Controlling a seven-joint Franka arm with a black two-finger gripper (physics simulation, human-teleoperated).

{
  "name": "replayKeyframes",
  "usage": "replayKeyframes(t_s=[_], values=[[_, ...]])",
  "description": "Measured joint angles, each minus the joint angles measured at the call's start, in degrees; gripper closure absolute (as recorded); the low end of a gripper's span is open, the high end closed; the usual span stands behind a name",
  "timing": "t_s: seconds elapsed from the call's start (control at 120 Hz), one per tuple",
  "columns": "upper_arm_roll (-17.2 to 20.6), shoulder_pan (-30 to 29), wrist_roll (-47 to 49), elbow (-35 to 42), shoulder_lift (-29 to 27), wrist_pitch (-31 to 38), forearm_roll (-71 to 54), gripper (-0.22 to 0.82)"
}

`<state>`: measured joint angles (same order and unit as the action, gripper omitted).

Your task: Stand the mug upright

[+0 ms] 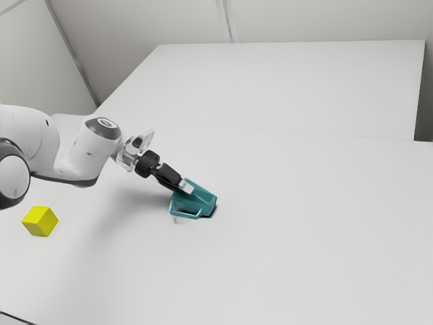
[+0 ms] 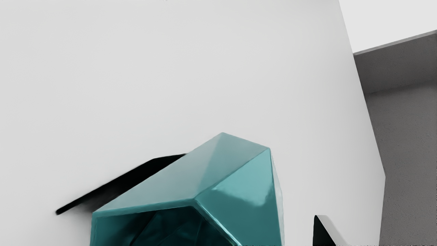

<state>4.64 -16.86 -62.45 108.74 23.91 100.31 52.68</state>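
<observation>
A: Where was the mug [image 1: 198, 200]? I took the exterior view as a clock, twelve at its top, the mug at the hub.

B: On its side on the table [image 1: 298, 230], just off the pincer [image 1: 184, 187], which came in from about ten. Its mouth [image 2: 167, 227] faced the hand, its handle [image 1: 185, 212] lay toward seven or eight, and a yellow block [image 1: 40, 221] sat well apart, near nine.

A: And the pincer's grip?

B: Open, by my judgement, with nothing clamped. In the wrist view one finger [image 2: 319, 235] stood off the mug's outer wall, bare table between. I couldn't place the other, so the exact spread went unrecorded.

A: How did you rate the thing for handling?

B: Stiff, surely; glossy enough to slide under light pads. If ceramic, of middling weight and apt to chip at the rim [image 2: 146, 207]. Material unconfirmed, mind you.

A: Best hold?

B: Two opposite flats of the faceted body, pads square to them — or the wall near the mouth, one finger inside and one out. I mistrusted the handle: thin, off to one side, likely to let the body swing.

A: Risk?

B: A pad on a ridge might have rolled it. Righting it called for a firm hold, the mouth swung up slowly and the base settled flat before release.
</observation>
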Motion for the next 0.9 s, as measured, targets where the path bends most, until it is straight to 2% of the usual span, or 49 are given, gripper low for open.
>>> replayKeyframes(t_s=[0.1, 0.233, 0.467, 0.633, 0.808, 0.9], values=[[0.5, -0.1, -0.7, -0.1, -0.2, -0.3, 0.0, 0.64], [1.1, -0.2, -1.6, -0.1, -0.4, -0.5, 0.0, 0.72], [1.3, -0.1, -2.7, -0.1, -0.7, -0.3, 0.0, 0.76], [1.4, 1.4, -3.1, 0.5, -4.3, 1.6, -2.1, 0.77], [1.7, 6.5, 0.4, 3.2, -11.6, 9.2, -15.8, 0.78], [4.6, 7.9, 5.5, 5.4, -15.5, 14.0, -27.9, 0.78]])
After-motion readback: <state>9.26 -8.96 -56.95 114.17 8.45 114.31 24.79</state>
